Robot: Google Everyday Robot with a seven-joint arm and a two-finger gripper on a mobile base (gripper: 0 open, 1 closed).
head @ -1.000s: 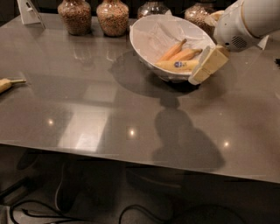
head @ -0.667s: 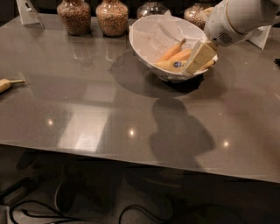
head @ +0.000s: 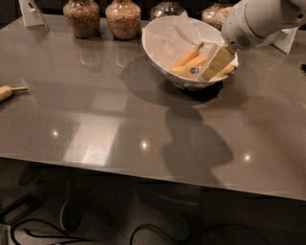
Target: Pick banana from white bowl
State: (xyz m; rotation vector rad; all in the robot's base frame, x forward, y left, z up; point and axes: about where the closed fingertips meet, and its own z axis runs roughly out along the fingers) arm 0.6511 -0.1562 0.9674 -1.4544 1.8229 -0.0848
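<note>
The white bowl (head: 146, 45) stands at the back right of the grey table, lined with crumpled white paper. In it lies the pale yellow banana (head: 182, 71) with a small blue sticker, below two shorter, more orange bananas (head: 189, 54). My gripper (head: 215, 62), cream-coloured on a white arm, reaches in from the right. It is above the bowl, over the banana's right half, and hides part of it. I cannot tell whether it touches the banana.
Several glass jars of grain (head: 123, 18) stand along the back edge behind the bowl. A lone banana (head: 6, 91) lies at the left table edge. White card stands sit at the back left (head: 31, 12) and far right (head: 287, 41).
My gripper has moved to the left, from the bowl's front right rim to above the stickered banana. The bowl and the bananas have not moved.
</note>
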